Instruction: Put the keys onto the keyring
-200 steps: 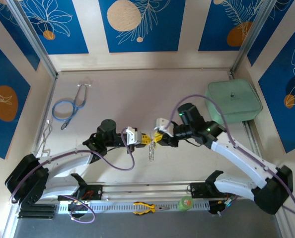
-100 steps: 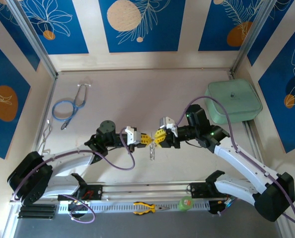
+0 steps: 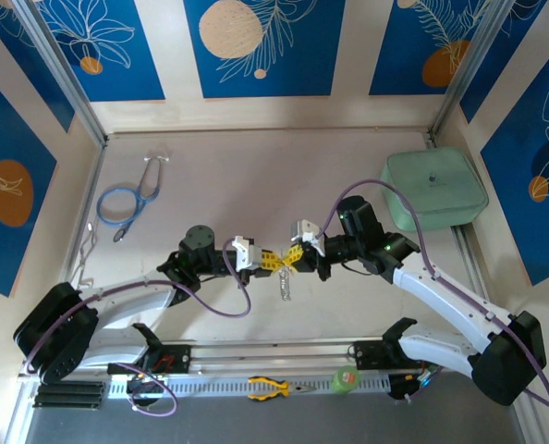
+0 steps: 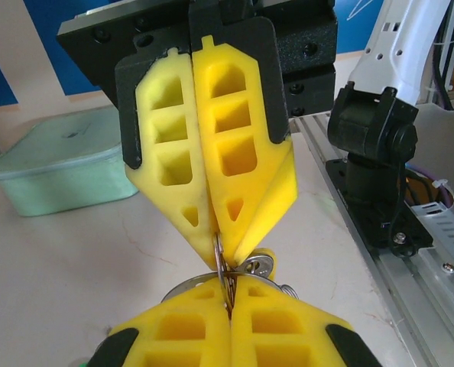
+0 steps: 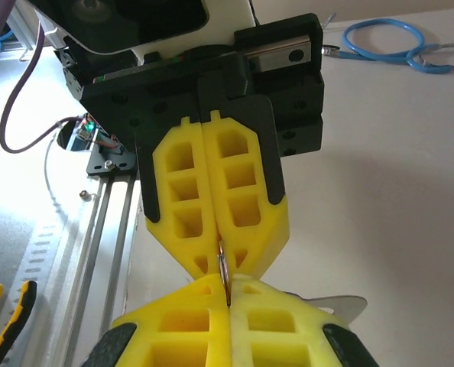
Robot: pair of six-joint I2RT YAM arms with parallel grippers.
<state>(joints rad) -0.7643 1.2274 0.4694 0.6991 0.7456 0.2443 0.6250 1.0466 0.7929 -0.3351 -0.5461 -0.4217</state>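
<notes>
- The left hand (image 3: 276,263) is pointing in from 9 o'clock and the right hand (image 3: 296,258) from 3 o'clock, meeting tip to tip above the middle of the bench (image 3: 256,176)
- Both hands are clamping fully shut on one thin silver ring of the keyring (image 3: 285,285), while the rest of it is dangling toward 6 o'clock
- In the left wrist view a small yellow-headed piece is sitting just beside that ring, and I am reading it as one of the keys (image 4: 259,264), though it is too hidden to be sure
- The pads are gripping only a sliver of metal, so any twist or pull between the hands is risking the ring slipping out and dropping
- With the fingertips touching, a slight misalignment is likely to be jamming them together or springing the key off before it is threading on
- No brand, label or readable writing is showing, and the mark on the green box (image 3: 434,190) at 2 o'clock is too small to read
</notes>
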